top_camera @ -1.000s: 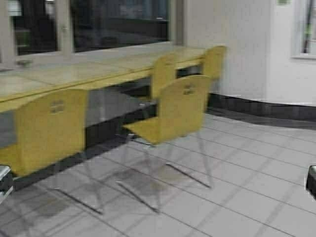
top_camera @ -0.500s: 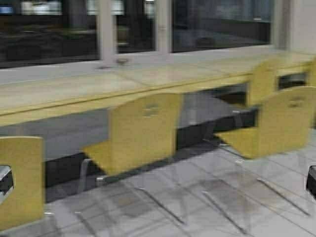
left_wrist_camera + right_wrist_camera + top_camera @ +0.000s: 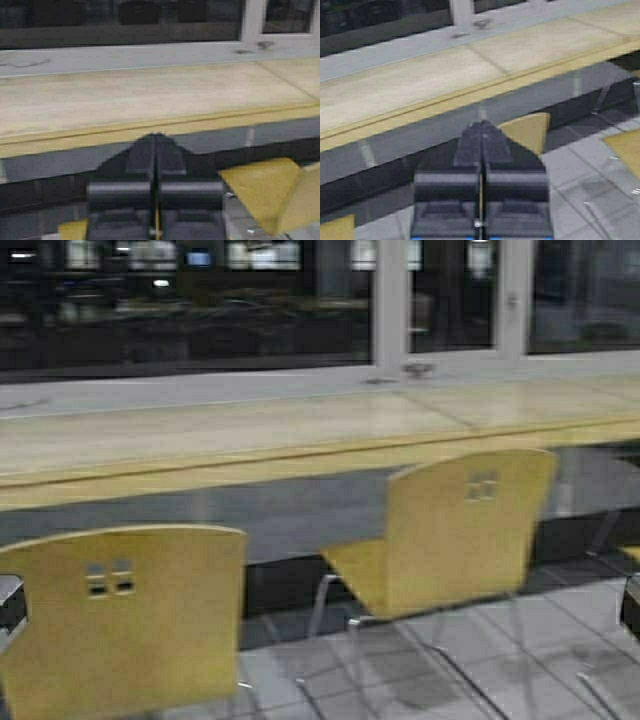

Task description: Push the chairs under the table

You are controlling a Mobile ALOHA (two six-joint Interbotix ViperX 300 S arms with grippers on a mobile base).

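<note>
The long light-wood table (image 3: 250, 440) runs across the high view under dark windows. Two tan plywood chairs stand before it, backs toward me: one at the lower left (image 3: 125, 625), close to me, and one right of centre (image 3: 455, 530), its seat out from under the tabletop. A third chair's corner shows at the right edge (image 3: 632, 555). My left gripper (image 3: 155, 137) is shut and empty, facing the table edge (image 3: 150, 132); a chair seat (image 3: 270, 192) lies beside it. My right gripper (image 3: 481, 125) is shut and empty, with a chair corner (image 3: 527, 132) behind it.
A grey tiled floor (image 3: 480, 660) lies under the chairs. A grey window ledge (image 3: 200, 390) with a small object (image 3: 418, 369) runs behind the tabletop. Parts of my arms show at the left (image 3: 10, 605) and right (image 3: 630, 605) edges of the high view.
The robot has moved: the whole scene shifts right in the high view. The far-right chairs have left the view and a new chair has come in at the lower left.
</note>
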